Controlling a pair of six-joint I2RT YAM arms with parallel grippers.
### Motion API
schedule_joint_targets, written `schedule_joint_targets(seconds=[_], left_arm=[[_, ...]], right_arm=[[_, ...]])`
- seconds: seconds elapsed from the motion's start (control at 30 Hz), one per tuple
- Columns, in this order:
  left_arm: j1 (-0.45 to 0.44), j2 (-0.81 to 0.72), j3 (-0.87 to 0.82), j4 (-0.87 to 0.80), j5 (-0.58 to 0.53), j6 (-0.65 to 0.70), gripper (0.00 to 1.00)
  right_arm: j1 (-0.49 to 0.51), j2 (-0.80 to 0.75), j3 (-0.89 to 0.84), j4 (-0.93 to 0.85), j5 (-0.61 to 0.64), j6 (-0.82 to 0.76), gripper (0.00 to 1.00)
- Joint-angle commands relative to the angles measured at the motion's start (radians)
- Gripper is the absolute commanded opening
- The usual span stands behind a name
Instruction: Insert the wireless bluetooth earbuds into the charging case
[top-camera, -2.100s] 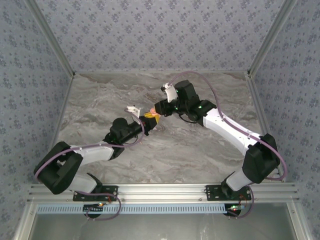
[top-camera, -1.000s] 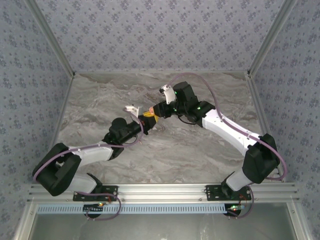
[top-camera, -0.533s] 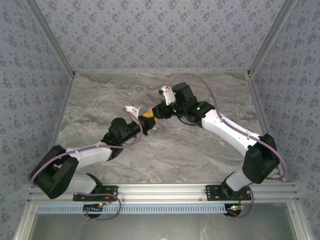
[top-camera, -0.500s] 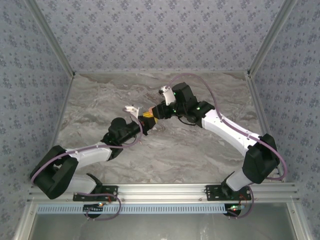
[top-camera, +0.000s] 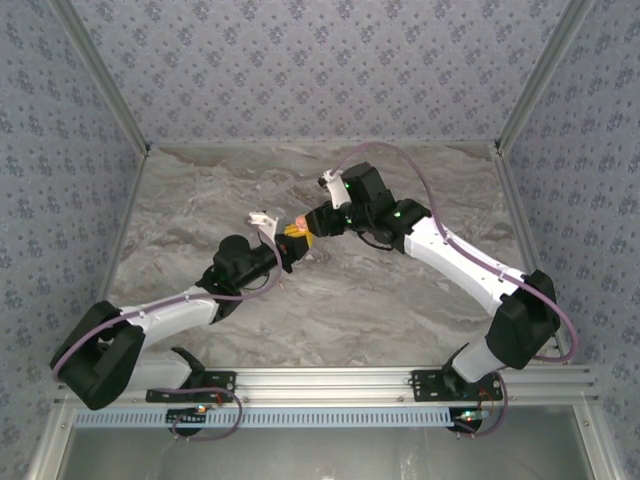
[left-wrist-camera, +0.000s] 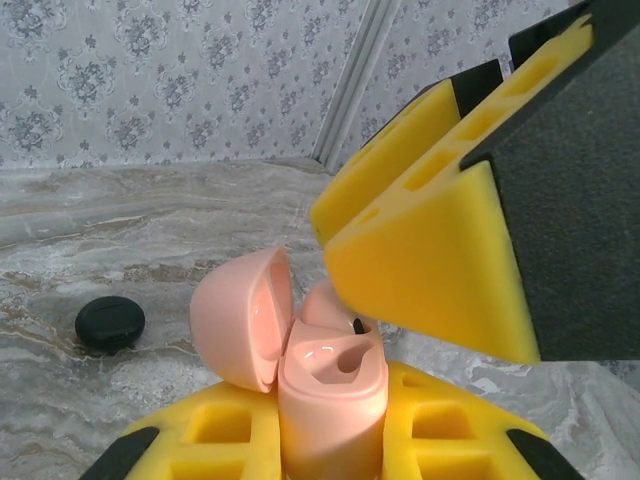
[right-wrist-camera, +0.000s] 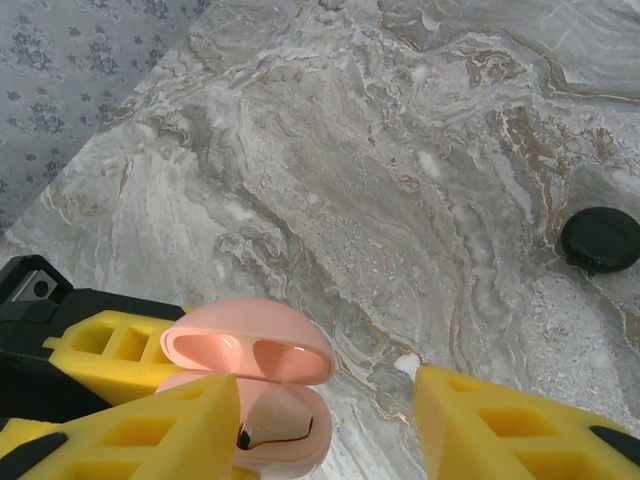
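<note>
High above the marble tabletop (top-camera: 400, 300), in the top external view, the left gripper (top-camera: 288, 243) and the right gripper (top-camera: 312, 222) are met tip to tip, the right one at 1 o'clock from the left. A speck of pink, the charging case (top-camera: 299, 221), is seen between them. Its lid and contents are too small to be made out here, and how either pair of jaws stands cannot be read.

In the left wrist view, the charging case (left-wrist-camera: 332, 400) is pinched upright in the left gripper (left-wrist-camera: 330, 445), between yellow foam pads (left-wrist-camera: 480, 425). Its foot is cut off by the lower edge. Its lid (left-wrist-camera: 240, 318) is swung open toward 10 o'clock. One socket is seen bare. Behind it a pale pink earbud (left-wrist-camera: 322, 300) is seated, half hidden by the case's rim and by the right gripper (left-wrist-camera: 326, 236), which reaches in from 2 o'clock. A black disc (left-wrist-camera: 110, 323) lies at 9 o'clock, well apart.

In the right wrist view, the right gripper (right-wrist-camera: 325, 385) is spread wide with nothing gripped. The open charging case (right-wrist-camera: 250, 355) is partly covered by the finger at 7 o'clock, and the earbud (right-wrist-camera: 275, 420) is only dimly made out inside it. One finger (right-wrist-camera: 110, 340) of the left gripper is seen at 9 o'clock against the case. A small pale bit (right-wrist-camera: 405, 365) sits just beside the other finger's tip, and what it is cannot be told. The black disc (right-wrist-camera: 600, 237) lies at 3 o'clock.
</note>
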Motion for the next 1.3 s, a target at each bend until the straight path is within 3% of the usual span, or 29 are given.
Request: schedule_joint_targets(seconds=[0.0,0.27,0.37,0.6,0.9,1.27], left_arm=[[-0.004,-0.034,0.03,-0.022,-0.01,0.03,0.17],[-0.005,-0.183,0.034,-0.254,-0.099,0.123,0.17],[-0.005,-0.27,0.033,-0.364,-0.157,0.151,0.17],[-0.002,-0.43,0.091,-0.684,-0.306,0.18,0.17],[0.006,-0.553,0.106,-0.812,-0.373,0.201,0.17],[0.015,-0.601,0.107,-0.869,-0.424,0.204,0.17]], right_arm=[[0.017,-0.037,0.04,-0.031,0.011,-0.02,0.51],[0.01,-0.039,0.032,-0.102,0.217,0.01,0.52],[0.0,-0.016,0.03,-0.125,0.231,0.027,0.53],[0.009,0.109,0.024,-0.159,0.117,0.016,0.52],[0.106,0.287,0.018,-0.081,-0.015,0.066,0.43],[0.201,0.384,-0.014,0.035,-0.114,0.101,0.36]])
